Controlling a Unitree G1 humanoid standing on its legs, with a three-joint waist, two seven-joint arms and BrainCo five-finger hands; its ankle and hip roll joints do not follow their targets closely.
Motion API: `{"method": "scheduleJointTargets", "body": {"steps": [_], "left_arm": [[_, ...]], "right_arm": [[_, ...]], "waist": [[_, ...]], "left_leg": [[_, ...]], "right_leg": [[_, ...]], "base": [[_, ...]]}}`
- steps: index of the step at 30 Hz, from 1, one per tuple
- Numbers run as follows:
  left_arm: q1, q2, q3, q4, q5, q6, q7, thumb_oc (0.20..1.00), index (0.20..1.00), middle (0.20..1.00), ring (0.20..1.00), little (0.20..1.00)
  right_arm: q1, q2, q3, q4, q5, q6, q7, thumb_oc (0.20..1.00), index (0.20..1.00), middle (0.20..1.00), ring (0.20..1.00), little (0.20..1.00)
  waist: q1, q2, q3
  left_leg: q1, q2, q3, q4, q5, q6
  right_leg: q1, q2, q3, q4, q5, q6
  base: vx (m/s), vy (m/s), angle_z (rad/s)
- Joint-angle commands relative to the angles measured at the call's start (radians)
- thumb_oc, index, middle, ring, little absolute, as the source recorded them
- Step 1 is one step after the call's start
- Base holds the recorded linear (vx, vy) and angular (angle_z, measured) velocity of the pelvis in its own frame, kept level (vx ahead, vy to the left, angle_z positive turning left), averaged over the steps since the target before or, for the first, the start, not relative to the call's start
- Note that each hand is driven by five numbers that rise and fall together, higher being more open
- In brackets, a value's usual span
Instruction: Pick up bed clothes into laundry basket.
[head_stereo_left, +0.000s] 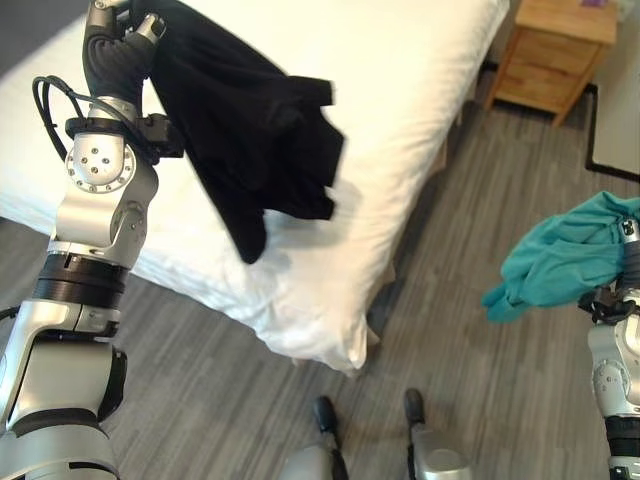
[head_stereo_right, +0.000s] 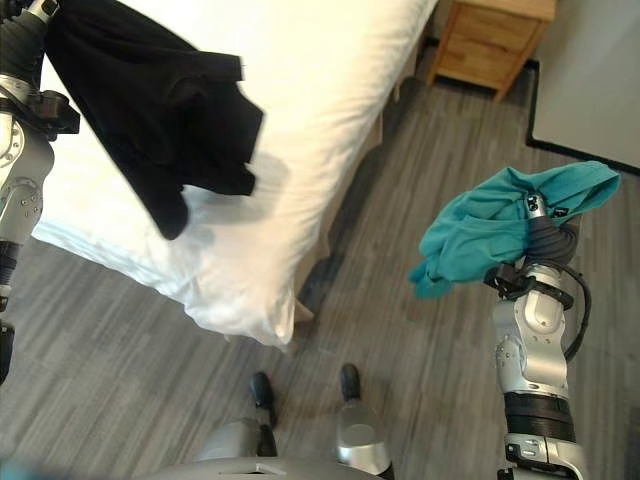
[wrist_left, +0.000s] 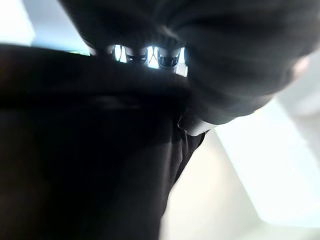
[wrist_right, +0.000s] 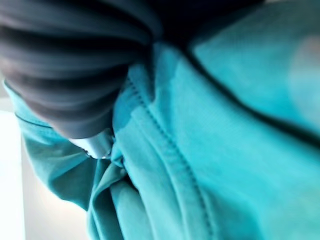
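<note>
Above the white bed's near edge, left robot hand grips limp black garment. Right robot hand clutches crumpled teal garment over bare wood-grain floor.

Silver-grey arms, dark ribbed wrist covers

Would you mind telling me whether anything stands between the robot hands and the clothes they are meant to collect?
Nothing does: the left robot hand already holds the black garment above the bed, and the right robot hand holds the teal garment over the floor.
</note>
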Motion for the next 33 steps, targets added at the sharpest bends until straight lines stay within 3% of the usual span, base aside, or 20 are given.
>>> {"method": "scheduleJointTargets", "body": {"steps": [1, 5, 7, 8, 10, 15, 16, 17, 23, 26, 29, 33], "left_arm": [[0.046, 0.086, 0.128, -0.063, -0.043, -0.112, 0.020, 0.200, 0.200, 0.200, 0.200, 0.200], [0.188, 0.047, 0.240, -0.198, -0.026, -0.130, 0.020, 0.200, 0.200, 0.200, 0.200, 0.200], [0.324, -0.030, 0.338, -0.302, -0.013, -0.137, 0.015, 0.200, 0.200, 0.200, 0.200, 0.200], [0.445, -0.143, 0.409, -0.388, 0.022, -0.143, 0.011, 0.200, 0.200, 0.200, 0.200, 0.200], [0.578, -0.250, 0.455, -0.466, 0.059, -0.118, -0.015, 0.200, 0.200, 0.200, 0.200, 0.200], [0.741, -0.384, 0.484, -0.576, 0.081, -0.089, -0.062, 0.200, 0.200, 0.200, 0.200, 0.200], [0.814, -0.490, 0.504, -0.607, 0.014, -0.095, -0.082, 0.200, 0.200, 0.200, 0.200, 0.200], [0.818, -0.492, 0.505, -0.610, 0.014, -0.094, -0.083, 0.200, 0.200, 0.200, 0.200, 0.200], [0.974, -0.721, 0.455, -0.626, -0.131, -0.087, -0.114, 0.200, 0.200, 0.200, 0.200, 0.200], [1.012, -0.756, 0.407, -0.593, -0.166, -0.062, -0.114, 0.200, 0.200, 0.200, 0.200, 0.200], [1.016, -0.692, 0.358, -0.579, -0.133, -0.027, -0.132, 0.200, 0.200, 0.200, 0.200, 0.200], [0.986, -0.652, 0.334, -0.564, -0.120, -0.015, -0.166, 0.200, 0.200, 0.200, 0.200, 0.200]], "right_arm": [[0.010, -0.039, -0.044, -0.029, -0.053, -0.050, 0.023, 0.200, 0.200, 0.200, 0.200, 0.200], [0.032, -0.010, -0.052, -0.064, -0.066, -0.040, 0.035, 0.200, 0.200, 0.200, 0.200, 0.200], [0.041, 0.007, -0.053, -0.100, -0.077, -0.035, 0.044, 0.200, 0.200, 0.200, 0.200, 0.200], [0.040, 0.031, -0.076, -0.128, -0.089, -0.040, 0.042, 0.200, 0.200, 0.200, 0.200, 0.200], [0.041, 0.036, -0.084, -0.145, -0.089, -0.039, 0.049, 0.200, 0.200, 0.200, 0.200, 0.200], [0.044, 0.044, -0.098, -0.191, -0.077, -0.045, 0.073, 0.200, 0.200, 0.200, 0.200, 0.200], [0.045, 0.081, -0.103, -0.229, -0.040, -0.071, 0.094, 0.200, 0.200, 0.200, 0.200, 0.200], [0.047, 0.080, -0.101, -0.230, -0.040, -0.071, 0.095, 0.200, 0.200, 0.200, 0.200, 0.200], [0.076, 0.247, -0.041, -0.256, 0.180, -0.134, 0.175, 0.200, 0.200, 0.200, 0.200, 0.200], [0.104, 0.298, 0.008, -0.245, 0.289, -0.134, 0.204, 0.200, 0.200, 0.200, 0.200, 0.200], [0.112, 0.296, 0.033, -0.251, 0.313, -0.130, 0.192, 0.200, 0.200, 0.200, 0.200, 0.200], [0.153, 0.293, 0.006, -0.279, 0.289, -0.123, 0.199, 0.200, 0.200, 0.200, 0.200, 0.200]], "waist": [[0.030, -0.011, -0.172], [0.038, -0.008, -0.199], [0.039, -0.007, -0.209], [0.050, -0.021, -0.208], [0.051, -0.021, -0.208], [0.059, -0.026, -0.199], [0.067, -0.033, -0.192], [0.066, -0.032, -0.194], [0.085, -0.051, -0.179], [0.090, -0.056, -0.171], [0.081, -0.054, -0.152], [0.042, -0.055, -0.120]], "left_leg": [[0.072, -0.007, -0.021, 0.016, -0.079, 0.000], [0.088, -0.009, -0.025, 0.018, -0.075, 0.001], [0.098, -0.011, -0.029, 0.016, -0.076, 0.001], [0.099, -0.010, -0.030, 0.016, -0.078, 0.003], [0.102, -0.009, -0.029, 0.017, -0.080, 0.005], [0.108, -0.008, -0.025, 0.017, -0.081, 0.011], [0.101, -0.007, -0.029, 0.018, -0.075, 0.015], [0.104, -0.008, -0.029, 0.017, -0.080, 0.015], [0.104, -0.007, -0.031, 0.023, -0.087, 0.025], [0.107, -0.010, -0.023, 0.029, -0.094, 0.031], [0.110, -0.019, -0.015, 0.030, -0.103, 0.037], [0.094, -0.032, 0.005, 0.026, -0.102, 0.042]], "right_leg": [[0.066, -0.092, -0.053, 0.116, -0.086, 0.096], [0.091, -0.094, -0.064, 0.115, -0.089, 0.088], [0.102, -0.093, -0.066, 0.108, -0.091, 0.084], [0.104, -0.093, -0.066, 0.105, -0.095, 0.077], [0.105, -0.091, -0.062, 0.104, -0.101, 0.070], [0.111, -0.087, -0.056, 0.100, -0.103, 0.064], [0.105, -0.085, -0.053, 0.103, -0.100, 0.060], [0.107, -0.086, -0.053, 0.103, -0.105, 0.061], [0.110, -0.084, -0.054, 0.108, -0.113, 0.054], [0.107, -0.091, -0.050, 0.117, -0.109, 0.060], [0.087, -0.102, -0.032, 0.150, -0.104, 0.071], [0.039, -0.121, -0.002, 0.170, -0.054, 0.088]], "base": [[0.04, -0.037, 0.21], [-0.01, -0.033, 0.09], [-0.01, -0.035, 0.02], [-0.03, -0.030, 0.03], [-0.02, -0.011, -0.03], [-0.01, -0.002, 0.01], [-0.03, -0.013, 0.04], [-0.03, -0.007, -0.04], [0.00, -0.001, 0.01], [0.00, 0.014, 0.00], [-0.03, 0.065, -0.01], [-0.04, 0.123, -0.11]]}}
